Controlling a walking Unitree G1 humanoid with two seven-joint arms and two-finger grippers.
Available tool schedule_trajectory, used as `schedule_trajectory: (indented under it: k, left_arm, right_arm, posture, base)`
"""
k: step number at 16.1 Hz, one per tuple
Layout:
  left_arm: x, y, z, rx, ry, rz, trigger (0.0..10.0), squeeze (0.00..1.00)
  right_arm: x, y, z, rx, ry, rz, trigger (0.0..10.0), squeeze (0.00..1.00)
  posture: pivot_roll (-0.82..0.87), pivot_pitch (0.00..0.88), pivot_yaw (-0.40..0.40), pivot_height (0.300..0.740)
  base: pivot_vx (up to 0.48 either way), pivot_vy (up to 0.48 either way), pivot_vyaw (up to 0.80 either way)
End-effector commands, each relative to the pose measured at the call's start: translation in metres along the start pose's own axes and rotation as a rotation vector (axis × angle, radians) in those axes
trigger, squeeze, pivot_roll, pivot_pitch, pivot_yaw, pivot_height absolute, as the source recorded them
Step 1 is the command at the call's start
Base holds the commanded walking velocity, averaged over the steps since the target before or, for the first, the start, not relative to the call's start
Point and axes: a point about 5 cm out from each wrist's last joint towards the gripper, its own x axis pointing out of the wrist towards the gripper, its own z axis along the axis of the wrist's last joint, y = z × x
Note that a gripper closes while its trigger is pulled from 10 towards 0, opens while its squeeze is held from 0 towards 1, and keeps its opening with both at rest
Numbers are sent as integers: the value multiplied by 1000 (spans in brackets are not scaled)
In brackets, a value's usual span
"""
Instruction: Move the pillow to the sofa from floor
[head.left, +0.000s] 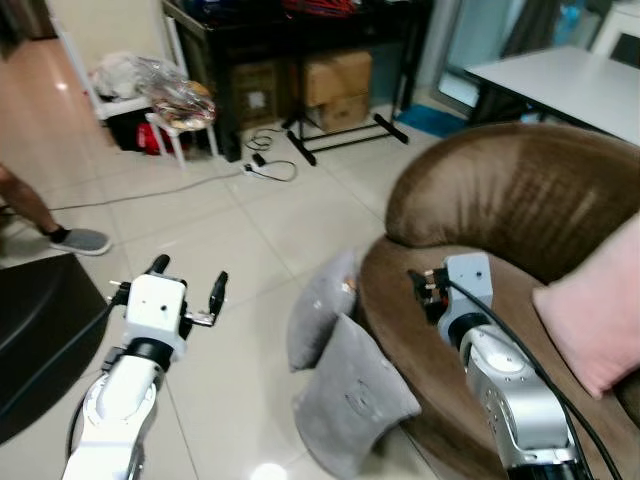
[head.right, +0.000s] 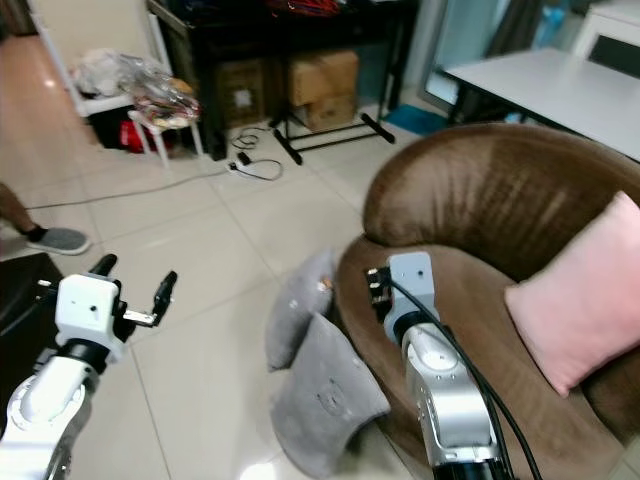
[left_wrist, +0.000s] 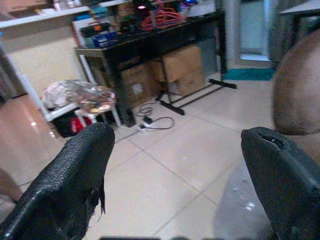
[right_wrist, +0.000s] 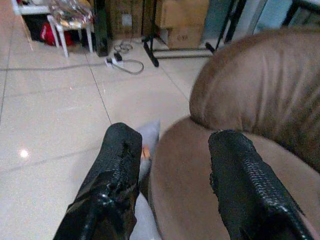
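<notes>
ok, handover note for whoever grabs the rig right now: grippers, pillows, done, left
Left gripper: open, holding nothing, raised over the floor tiles left of the pillows.
Right gripper: open, holding nothing, raised over the front edge of the brown sofa.
Two grey pillows are on the floor, leaning against the sofa's front. A pink pillow already lies on the seat.
Done: nothing grasped yet.
Left: pick up a grey pillow and set it on the sofa.
A person's foot is at far left.

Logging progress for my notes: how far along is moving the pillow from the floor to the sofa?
Barely begun. Both grey pillows lean against the brown sofa on the floor. The left gripper and right gripper hover open, holding nothing. Grasping, lifting and placing remain.
</notes>
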Motion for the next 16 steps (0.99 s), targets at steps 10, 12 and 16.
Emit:
schedule_trajectory:
  k: [10,12,16]
  left_arm:
    - [-2,4,-2,23,14,-3,10000,0]
    - [-3,3,-2,37,13,17,10000,0]
    - [-4,2,-2,53,15,20,10000,0]
  right_arm:
    - [-1,0,3,-8,-31,-7,10000,0]
    - [-1,-1,3,-9,-27,-6,10000,0]
    - [0,-2,2,10,-27,-1,10000,0]
  posture:
    - [57,1,-21,740]
    - [58,2,-28,740]
    - [62,4,-36,710]
  base:
    - [326,0,-149]
    - [139,0,0]
    - [0,0,0]
